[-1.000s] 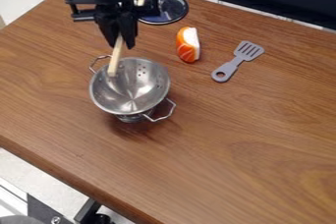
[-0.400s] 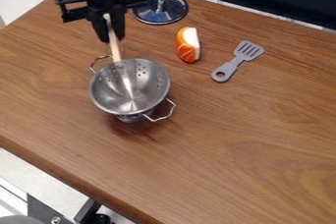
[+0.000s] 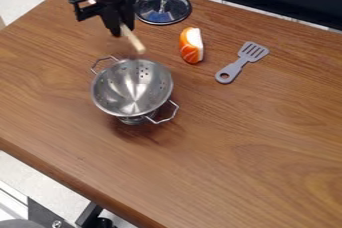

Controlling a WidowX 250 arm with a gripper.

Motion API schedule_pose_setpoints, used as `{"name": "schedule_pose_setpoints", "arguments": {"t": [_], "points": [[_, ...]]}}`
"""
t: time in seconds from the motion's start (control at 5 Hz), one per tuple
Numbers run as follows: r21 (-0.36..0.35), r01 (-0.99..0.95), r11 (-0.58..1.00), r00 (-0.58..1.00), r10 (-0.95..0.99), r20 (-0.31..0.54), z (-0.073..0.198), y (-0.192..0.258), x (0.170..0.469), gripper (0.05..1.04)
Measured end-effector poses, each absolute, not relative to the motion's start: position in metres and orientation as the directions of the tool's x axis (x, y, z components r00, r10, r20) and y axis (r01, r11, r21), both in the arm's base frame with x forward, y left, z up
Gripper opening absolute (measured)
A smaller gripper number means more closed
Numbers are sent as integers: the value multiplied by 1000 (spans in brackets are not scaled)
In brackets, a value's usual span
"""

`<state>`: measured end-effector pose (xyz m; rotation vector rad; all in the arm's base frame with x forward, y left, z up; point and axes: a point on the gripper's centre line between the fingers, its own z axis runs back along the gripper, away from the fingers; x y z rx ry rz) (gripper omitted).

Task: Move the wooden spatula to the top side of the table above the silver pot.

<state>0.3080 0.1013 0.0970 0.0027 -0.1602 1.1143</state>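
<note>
Black two-finger gripper (image 3: 121, 28) held light-coloured wooden spatula (image 3: 133, 40); long axis ran diagonal, free end pointed down-right in view, near round silver metal pot (image 3: 112, 93).

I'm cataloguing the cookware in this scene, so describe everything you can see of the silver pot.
The silver pot looks like a colander: a shiny, metallic-looking round bowl with small holes in its wall, a narrower base below and two angular wire handles, at upper left and lower right in the view. It stands on its base on the brown tabletop, open side up. The wooden spatula ends just beyond its far rim, apparently not touching.
</note>
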Motion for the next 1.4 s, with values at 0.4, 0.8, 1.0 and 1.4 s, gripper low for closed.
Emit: {"name": "schedule_pose_setpoints", "arguments": {"t": [0.4,0.8,1.0,1.4], "points": [[-100,-971,216,197,965,171,89,114,320,144],[-109,-983,150,127,973,193,77,127,323,144],[-85,-986,140,123,976,177,68,138,317,144],[-76,-992,101,85,978,190,58,140,310,144]]}}
